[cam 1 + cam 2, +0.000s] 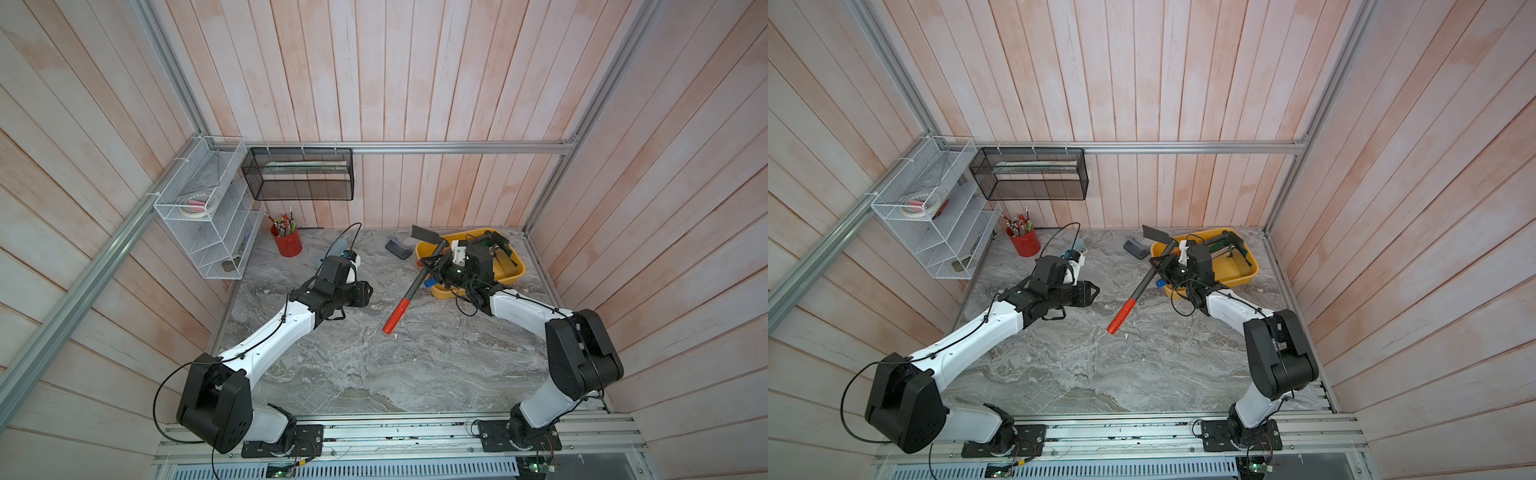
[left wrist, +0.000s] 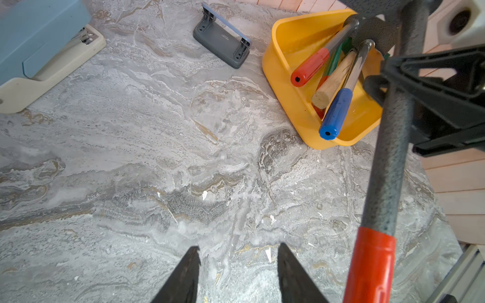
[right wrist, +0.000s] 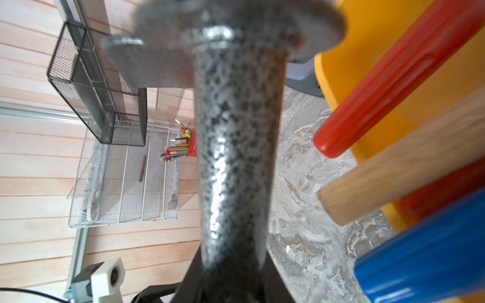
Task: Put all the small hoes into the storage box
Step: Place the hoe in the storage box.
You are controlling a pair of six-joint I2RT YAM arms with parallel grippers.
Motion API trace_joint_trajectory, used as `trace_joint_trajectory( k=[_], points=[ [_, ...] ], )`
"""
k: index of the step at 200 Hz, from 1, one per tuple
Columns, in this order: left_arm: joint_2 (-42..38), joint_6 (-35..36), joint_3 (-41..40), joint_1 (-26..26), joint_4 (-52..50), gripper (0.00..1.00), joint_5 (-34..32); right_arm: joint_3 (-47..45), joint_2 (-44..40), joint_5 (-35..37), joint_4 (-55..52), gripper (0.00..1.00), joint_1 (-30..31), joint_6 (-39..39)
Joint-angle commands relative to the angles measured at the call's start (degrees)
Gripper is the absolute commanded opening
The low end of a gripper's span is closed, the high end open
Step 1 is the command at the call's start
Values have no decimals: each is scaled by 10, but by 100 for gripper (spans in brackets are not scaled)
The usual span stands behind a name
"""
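Far left, I am seeing the red pencil cup (image 1: 286, 243) standing by the back wall. My left gripper (image 2: 239, 246) is hovering over the table (image 1: 374, 365) with its fingers spread and nothing between them. The grey hole punch (image 1: 398, 248) is lying just beside the yellow box (image 2: 279, 81). The small hoe (image 1: 415, 283) is hanging tilted in the air, not in the box. Its blade is sitting up near the rim on the hole punch's side, and its red grip is sticking out over the table. My right gripper (image 1: 430, 266) is pinching its dark shaft. The box is holding other tools (image 2: 333, 78) with red, blue and wooden handles.
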Motion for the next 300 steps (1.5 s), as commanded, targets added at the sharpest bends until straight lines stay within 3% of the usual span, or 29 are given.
trace_joint_trajectory(
  k=[1,147,300],
  points=[
    [-4,4,-7,4,4,50,-1,-9,-30,-20,63,7,-27,30],
    [-21,7,-28,12,-7,55,-16,-73,-33,-17,140,7,-150,88],
    [-28,11,-32,20,-20,58,-12,-90,38,-21,227,7,-224,166]
  ],
)
